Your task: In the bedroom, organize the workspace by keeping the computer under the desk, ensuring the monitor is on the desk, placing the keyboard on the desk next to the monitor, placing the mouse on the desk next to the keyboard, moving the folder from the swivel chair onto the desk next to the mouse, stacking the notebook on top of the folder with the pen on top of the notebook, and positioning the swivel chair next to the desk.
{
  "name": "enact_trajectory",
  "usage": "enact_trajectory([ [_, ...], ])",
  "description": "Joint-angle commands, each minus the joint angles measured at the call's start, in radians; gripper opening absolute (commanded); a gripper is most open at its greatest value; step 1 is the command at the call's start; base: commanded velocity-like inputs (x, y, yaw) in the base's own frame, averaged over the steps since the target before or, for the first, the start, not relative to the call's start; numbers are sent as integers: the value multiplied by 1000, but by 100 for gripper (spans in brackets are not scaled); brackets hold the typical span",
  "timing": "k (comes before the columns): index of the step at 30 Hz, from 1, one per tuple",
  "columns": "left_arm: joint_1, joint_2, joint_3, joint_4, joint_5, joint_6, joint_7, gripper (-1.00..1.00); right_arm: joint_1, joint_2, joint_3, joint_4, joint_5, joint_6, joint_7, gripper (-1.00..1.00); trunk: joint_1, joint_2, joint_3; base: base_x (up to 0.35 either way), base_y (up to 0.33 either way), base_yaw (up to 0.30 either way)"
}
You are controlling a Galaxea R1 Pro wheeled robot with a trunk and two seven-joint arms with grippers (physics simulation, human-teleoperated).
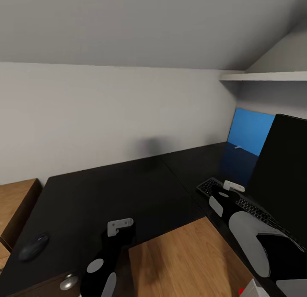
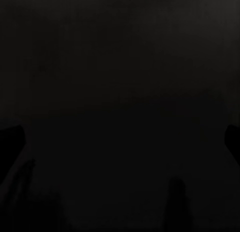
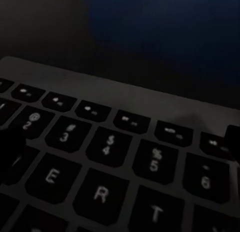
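Right gripper [image 1: 232,187] low over the keyboard [image 1: 251,207] at right of centre in the head view, just in front of the monitor [image 1: 283,177]; opening not discernible, nothing visibly held. Left gripper [image 1: 120,226] close over the desk [image 1: 128,190] at lower centre, state likewise unclear. Mouse [image 1: 33,247] far off at lower left, well apart from the keyboard. Blue folder [image 1: 249,137] propped upright in the corner at right. Likely risks: pressing down on keys, nudging the monitor, tipping the folder.
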Motion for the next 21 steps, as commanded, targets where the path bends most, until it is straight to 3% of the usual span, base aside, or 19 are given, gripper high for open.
enact_trajectory([
  [1,-1,0,-2,-1,11,3,9,100,0,0,-19,31,-19,-9,1,100,0,0,-1,0,0,0],
  [4,-1,0,-2,-1,11,3,9,100,0,0,-25,31,-23,-7,1,100,12,-21,-11,0,0,0],
  [10,-1,1,-2,-1,11,3,9,100,0,4,-35,30,-68,-10,2,100,12,-21,-11,0,0,0],
  [21,-1,1,-2,-1,11,3,9,100,0,8,-35,32,-75,-15,2,100,12,-21,-11,0,0,0],
])
